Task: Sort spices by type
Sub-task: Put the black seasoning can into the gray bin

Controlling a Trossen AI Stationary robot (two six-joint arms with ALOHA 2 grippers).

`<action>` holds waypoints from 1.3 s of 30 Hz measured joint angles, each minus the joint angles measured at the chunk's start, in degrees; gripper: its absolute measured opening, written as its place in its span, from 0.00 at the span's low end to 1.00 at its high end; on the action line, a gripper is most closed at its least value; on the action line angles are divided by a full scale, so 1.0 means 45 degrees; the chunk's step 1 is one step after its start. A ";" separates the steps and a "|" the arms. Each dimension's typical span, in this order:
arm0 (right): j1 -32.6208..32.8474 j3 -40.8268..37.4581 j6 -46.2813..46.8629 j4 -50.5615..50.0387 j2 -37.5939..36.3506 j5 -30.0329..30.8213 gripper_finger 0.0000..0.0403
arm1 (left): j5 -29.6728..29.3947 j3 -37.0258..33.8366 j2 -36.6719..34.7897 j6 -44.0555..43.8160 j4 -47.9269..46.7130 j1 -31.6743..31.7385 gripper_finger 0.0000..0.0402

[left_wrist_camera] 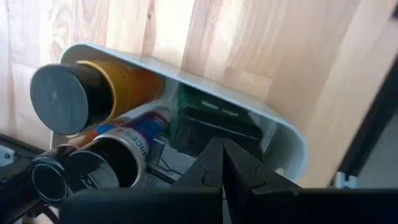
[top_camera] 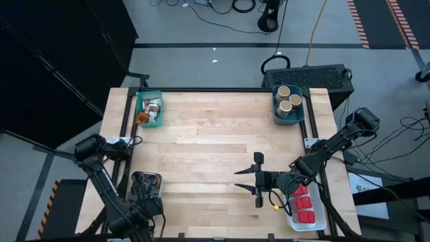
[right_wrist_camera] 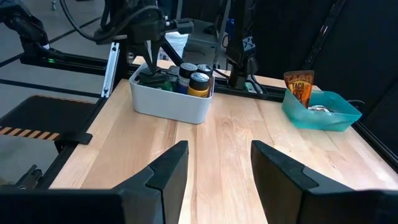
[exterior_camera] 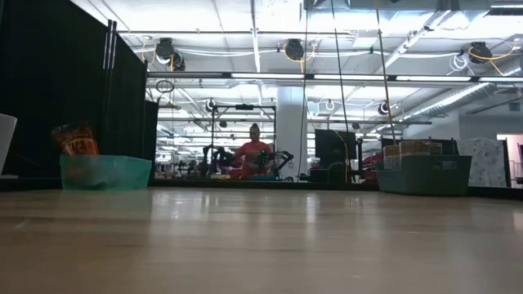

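Right gripper: dark two-finger unit stood nearest the lens in its own wrist view, well above the bare pale wooden bench, near the clear-white bin of red squarish tins.
Right jaws: parted about halfway, nothing between them.
Left gripper: hung just above the white rectangular bin at its own near corner.
Left jaws: closed tight, tips touching, nothing held.
Dark jars: black-lidded jars stood upright beside tins in that white bin, one with a yellow-orange body, one with a printed label.
Tan round cylinders: three stood upright in the teal bin at the far right corner.
Brown-orange printed packets: propped in the teal tray at the far left corner.
Sorting status: judged complete or nearly so; every visible spice sat in a bin with its own kind, none loose on the bench.
Recommended practice: withdraw both arms straight up before any sideways travel, clear of bin rims.
Caution: closed left jaws near the upright jars could topple one over the rim.
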 joint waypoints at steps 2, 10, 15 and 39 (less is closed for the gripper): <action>0.0000 0.0000 0.0000 0.0000 0.0000 0.0000 0.40 | 0.0039 -0.0203 0.0042 -0.0071 0.0003 0.0009 0.01; 0.0005 0.0000 0.0044 -0.0099 0.0000 0.0005 0.40 | -0.0046 -0.0286 0.0052 -0.0146 -0.0192 0.0088 0.01; 0.0005 0.0000 0.0044 -0.0128 0.0000 0.0015 0.40 | -0.0108 -0.0423 0.0052 -0.0151 -0.0143 0.0135 0.01; 0.0005 0.0000 0.0092 -0.0301 0.0000 0.0034 0.40 | -0.0641 -0.1286 0.0037 -0.0427 -0.1086 0.0681 0.01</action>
